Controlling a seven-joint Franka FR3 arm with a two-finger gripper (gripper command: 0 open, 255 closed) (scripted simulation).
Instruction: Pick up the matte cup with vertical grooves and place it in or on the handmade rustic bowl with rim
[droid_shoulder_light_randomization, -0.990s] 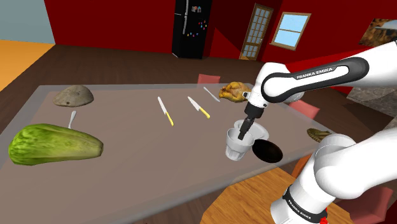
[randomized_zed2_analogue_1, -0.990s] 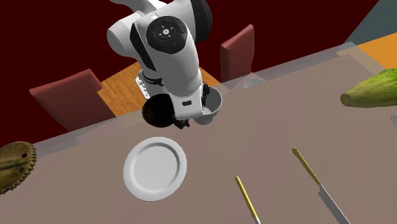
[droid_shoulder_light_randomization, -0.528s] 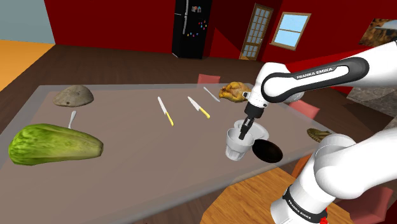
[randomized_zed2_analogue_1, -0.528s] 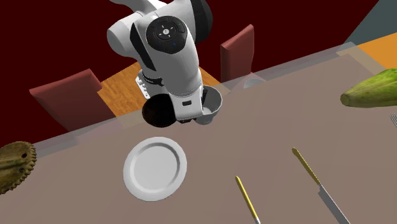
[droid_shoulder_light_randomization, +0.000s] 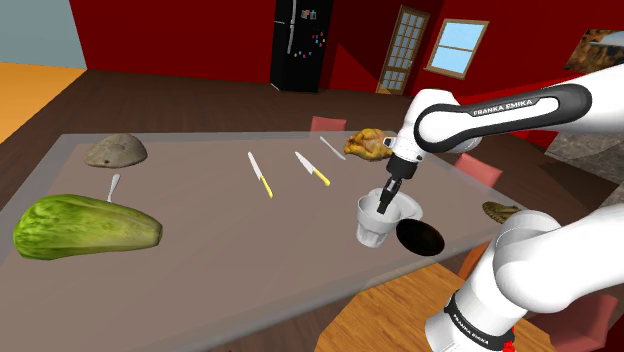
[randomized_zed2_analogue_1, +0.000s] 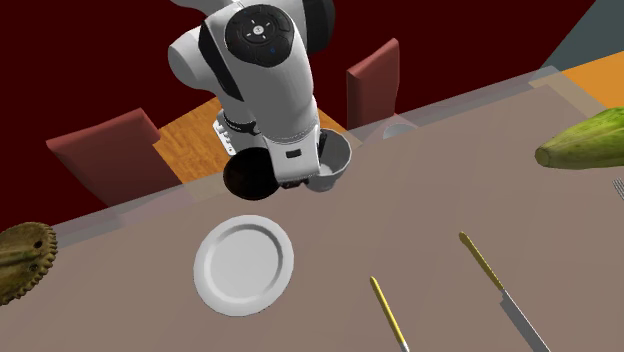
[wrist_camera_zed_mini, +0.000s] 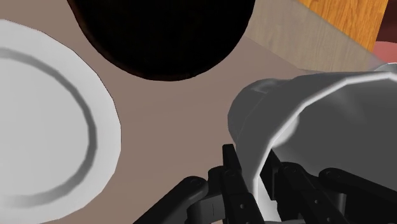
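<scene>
The pale grey cup (droid_shoulder_light_randomization: 373, 222) hangs just above the table near its edge, beside the black bowl (droid_shoulder_light_randomization: 420, 237). My gripper (droid_shoulder_light_randomization: 383, 207) comes down from above and is shut on the cup's rim, one finger inside and one outside. In the wrist view the fingers (wrist_camera_zed_mini: 236, 177) clasp the cup's wall (wrist_camera_zed_mini: 318, 114), with the black bowl (wrist_camera_zed_mini: 159, 32) beyond. In the second exterior view the arm covers most of the cup (randomized_zed2_analogue_1: 338, 163), and the bowl (randomized_zed2_analogue_1: 245, 178) lies beside it.
A white plate (randomized_zed2_analogue_1: 243, 263) lies next to the bowl. Two yellow-handled knives (droid_shoulder_light_randomization: 260, 173) (droid_shoulder_light_randomization: 313, 169), a roast chicken (droid_shoulder_light_randomization: 368, 143), a green lettuce (droid_shoulder_light_randomization: 85, 228) and a brown loaf (droid_shoulder_light_randomization: 116, 150) lie farther along the table. Red chairs (randomized_zed2_analogue_1: 105, 150) stand at the table's near edge.
The fingers have shut on the cup's rim. The arm and the cup have risen a little off the table.
</scene>
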